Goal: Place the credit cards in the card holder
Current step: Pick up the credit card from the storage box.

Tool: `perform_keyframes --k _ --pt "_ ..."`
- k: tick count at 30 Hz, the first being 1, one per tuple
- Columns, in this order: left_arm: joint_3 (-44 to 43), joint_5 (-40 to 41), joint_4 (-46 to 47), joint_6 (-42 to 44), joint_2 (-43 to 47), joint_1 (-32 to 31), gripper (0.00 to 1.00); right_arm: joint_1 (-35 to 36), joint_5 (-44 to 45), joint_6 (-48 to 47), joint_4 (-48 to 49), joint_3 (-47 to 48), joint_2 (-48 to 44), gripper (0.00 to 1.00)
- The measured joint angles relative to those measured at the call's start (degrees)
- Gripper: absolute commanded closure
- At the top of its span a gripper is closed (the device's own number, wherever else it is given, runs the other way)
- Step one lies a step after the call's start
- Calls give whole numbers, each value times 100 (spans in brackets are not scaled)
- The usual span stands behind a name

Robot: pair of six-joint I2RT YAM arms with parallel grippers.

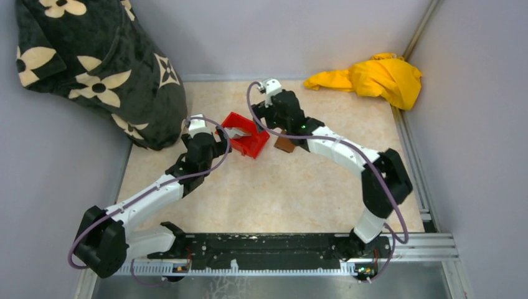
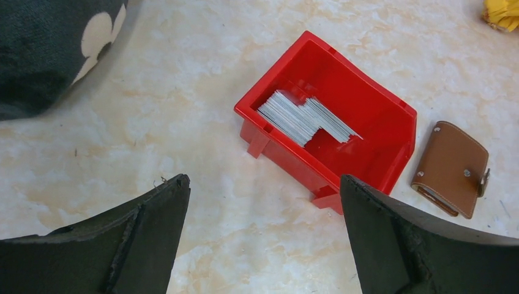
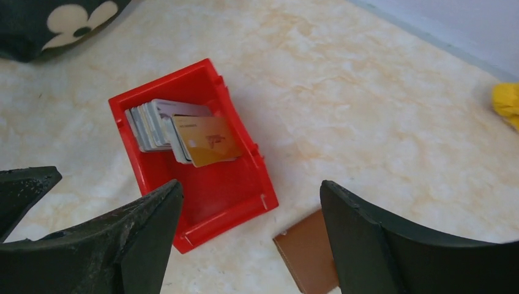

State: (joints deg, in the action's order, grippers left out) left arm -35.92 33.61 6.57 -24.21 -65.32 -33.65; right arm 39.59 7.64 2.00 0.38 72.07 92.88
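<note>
Left claw (image 2: 263, 184) and right claw (image 3: 251, 187) hang wide open and empty near the red plastic bin (image 2: 367, 92) holding the stacked thin grey-white credit cards (image 2: 306, 116), while the shut brown leather card holder (image 2: 453, 168) lies just right of it, so seemingly nothing is loaded yet.

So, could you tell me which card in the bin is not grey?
The gold card at the end of the stack in the red bin; the other cards behind it are grey.
</note>
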Motion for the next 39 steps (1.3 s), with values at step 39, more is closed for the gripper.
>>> perform_keyframes --k 39 --pt "184 -761 -428 -1331 151 271 8 -61 -2865 -326 -2020 3497 3397 28"
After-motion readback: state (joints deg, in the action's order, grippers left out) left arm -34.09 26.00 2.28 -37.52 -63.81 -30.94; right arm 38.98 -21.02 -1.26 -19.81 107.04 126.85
